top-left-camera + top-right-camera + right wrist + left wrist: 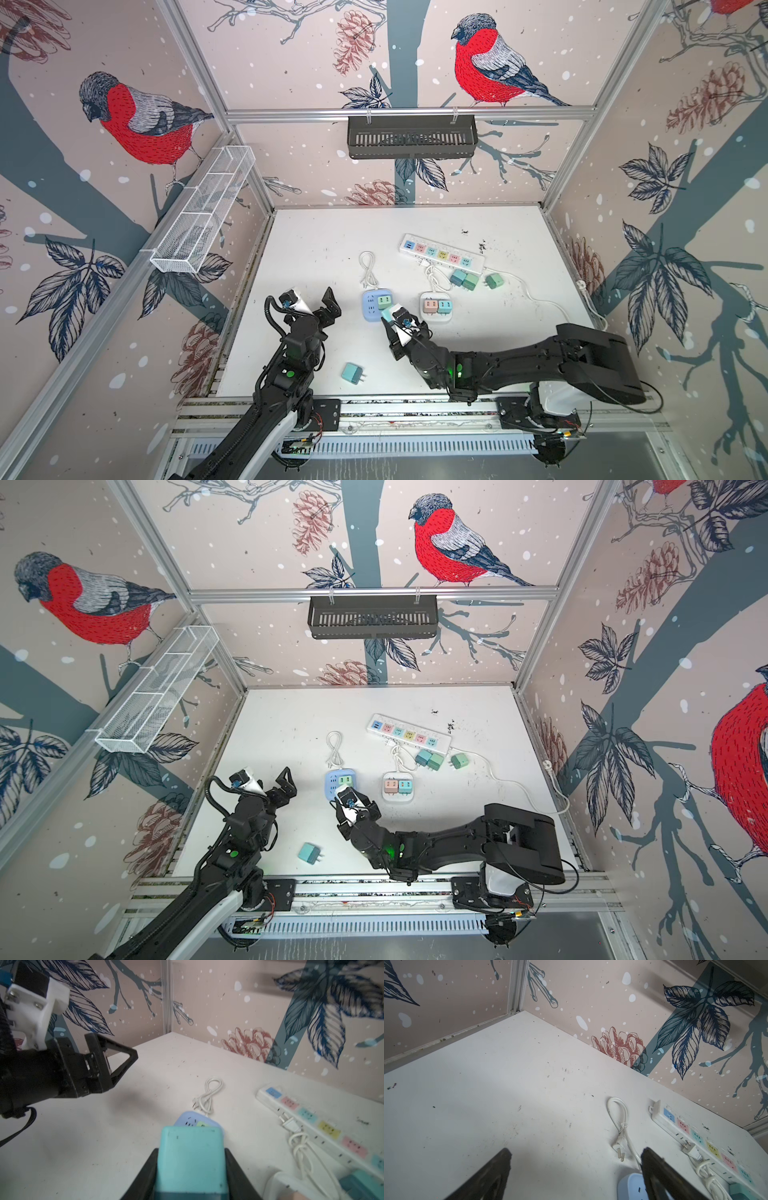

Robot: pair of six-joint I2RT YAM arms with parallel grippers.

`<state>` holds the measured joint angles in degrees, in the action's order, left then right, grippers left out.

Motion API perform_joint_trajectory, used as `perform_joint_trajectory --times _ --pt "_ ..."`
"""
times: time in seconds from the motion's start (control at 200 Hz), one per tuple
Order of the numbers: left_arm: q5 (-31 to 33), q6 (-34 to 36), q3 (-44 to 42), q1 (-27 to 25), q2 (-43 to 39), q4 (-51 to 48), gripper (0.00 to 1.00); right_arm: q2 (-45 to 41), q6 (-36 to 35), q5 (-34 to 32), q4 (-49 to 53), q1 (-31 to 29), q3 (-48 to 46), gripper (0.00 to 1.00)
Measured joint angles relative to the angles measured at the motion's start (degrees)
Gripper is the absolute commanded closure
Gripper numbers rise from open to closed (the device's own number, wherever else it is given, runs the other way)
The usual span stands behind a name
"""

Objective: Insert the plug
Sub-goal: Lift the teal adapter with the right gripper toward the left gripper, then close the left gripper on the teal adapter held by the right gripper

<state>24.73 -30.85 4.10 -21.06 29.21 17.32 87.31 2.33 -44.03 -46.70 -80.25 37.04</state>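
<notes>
Between the fingers of the right end effector (191, 1150), a teal plug (190, 1163) sits clamped, apparently clear of the surface (316, 257). Just ahead of it lies the blue socket (192, 1120), where a green plug (385, 300) already fills one slot. Pickup looks done. Lining up the prongs, which are hidden, and pressing them in are left; whether plug and socket touch yet I cannot tell. The left end effector (330, 306) hangs beside the socket, fingers spread wide with nothing between them.
</notes>
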Motion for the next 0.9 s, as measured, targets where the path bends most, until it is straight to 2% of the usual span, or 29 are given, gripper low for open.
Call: perform_joint_trajectory --times 0.07,0.17,0.345,0.555,0.625,0.755,0.901 --pt "-0.7 0.8 -0.3 0.0 -0.5 0.5 0.03 -2.8 -7.0 2.5 -3.7 2.8 -0.9 0.93" --pt "-1.4 1.3 -0.8 0.0 -0.8 1.0 0.03 -7.4 -14.9 9.9 -7.8 8.0 -2.1 0.94" --pt "-3.2 2.3 -2.1 0.0 -0.7 3.4 0.04 -15.4 -21.8 20.5 -13.3 14.6 -6.5 0.94" --pt "-8.7 4.3 -2.1 0.0 1.4 6.6 0.04 -21.4 -23.5 26.1 -19.0 15.5 -19.2 0.92" --pt "-12.6 4.8 -0.5 0.0 3.0 6.2 0.04 -23.5 -23.5 26.4 -19.6 15.7 -21.6 0.92" --pt "-20.7 5.0 5.0 0.0 5.1 3.7 0.11 -26.7 -22.4 29.0 -21.3 16.6 -23.5 0.92" --pt "-30.5 5.0 7.7 -0.2 5.6 2.6 0.12 -24.0 -21.6 32.4 -22.8 17.0 -23.9 0.92"
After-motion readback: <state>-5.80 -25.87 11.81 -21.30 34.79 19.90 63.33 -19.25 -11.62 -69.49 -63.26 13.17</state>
